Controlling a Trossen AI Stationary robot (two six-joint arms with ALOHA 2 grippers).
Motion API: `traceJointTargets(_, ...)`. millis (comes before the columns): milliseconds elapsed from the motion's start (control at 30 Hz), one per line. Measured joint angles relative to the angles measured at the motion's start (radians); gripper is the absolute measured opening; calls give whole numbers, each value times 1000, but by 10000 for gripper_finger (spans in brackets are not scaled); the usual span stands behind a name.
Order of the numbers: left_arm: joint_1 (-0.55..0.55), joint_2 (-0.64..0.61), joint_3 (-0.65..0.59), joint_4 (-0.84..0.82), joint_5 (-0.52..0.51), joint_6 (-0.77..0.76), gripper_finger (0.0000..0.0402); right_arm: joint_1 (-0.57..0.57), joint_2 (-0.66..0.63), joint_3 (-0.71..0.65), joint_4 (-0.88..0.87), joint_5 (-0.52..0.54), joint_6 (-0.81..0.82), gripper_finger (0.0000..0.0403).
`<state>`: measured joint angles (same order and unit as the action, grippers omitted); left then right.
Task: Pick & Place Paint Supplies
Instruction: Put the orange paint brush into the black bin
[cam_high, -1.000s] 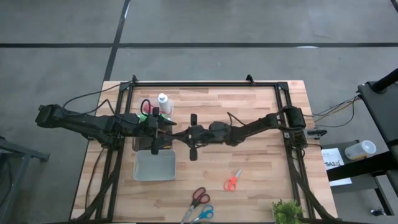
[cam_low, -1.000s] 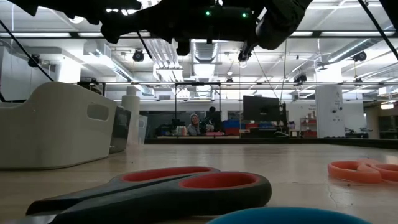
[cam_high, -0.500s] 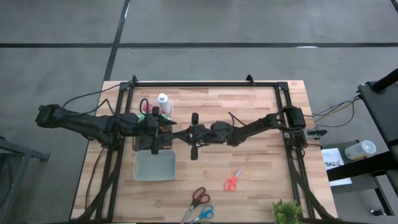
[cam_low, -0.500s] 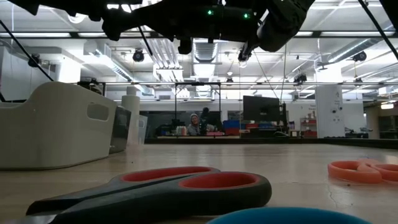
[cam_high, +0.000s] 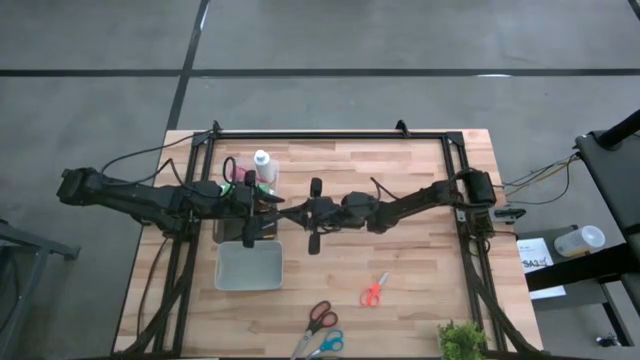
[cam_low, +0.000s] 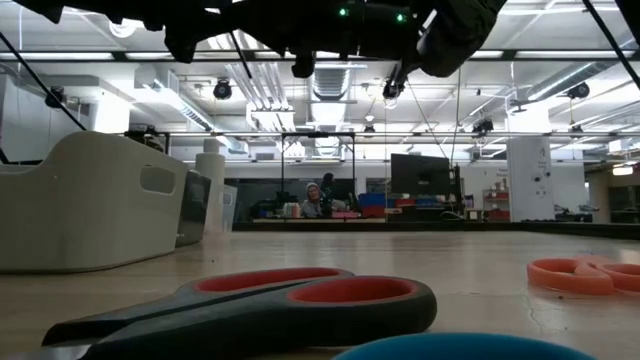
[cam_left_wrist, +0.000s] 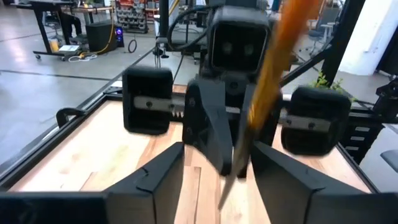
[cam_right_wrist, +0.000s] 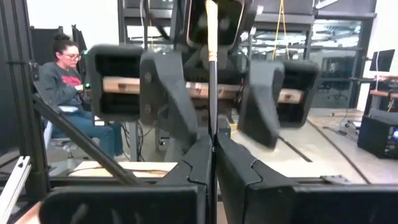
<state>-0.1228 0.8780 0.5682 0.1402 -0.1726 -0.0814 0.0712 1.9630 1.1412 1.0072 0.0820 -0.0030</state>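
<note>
both grippers meet mid-table: right gripper (cam_right_wrist: 212, 155) pinches a brown-handled brush (cam_right_wrist: 211, 81) upright, left gripper (cam_left_wrist: 217, 165) half open and closing around it, above the table (cam_high: 400, 250).

Open tabletop (cam_high: 400, 165) right of centre (scissors (cam_high: 374, 291) near the front edge).

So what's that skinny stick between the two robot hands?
A brown-handled paintbrush, pinched in the right gripper, reaching toward the open left gripper. The right wrist view shows it.
</note>
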Motion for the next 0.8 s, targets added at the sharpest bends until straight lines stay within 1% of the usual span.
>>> traceJointTargets(167,0,1,0,-3,0,4,167,-2,-33,-33,0,23,0,12)
traceJointTargets(300,0,1,0,9,0,7,155,-3,-34,-49,-1,23,8,12)
traceJointTargets(500,0,1,-1,57,0,7,153,-3,-32,-50,-9,23,34,12)
traceJointTargets(800,0,1,-1,45,0,7,153,-2,-32,-50,-5,23,30,12)
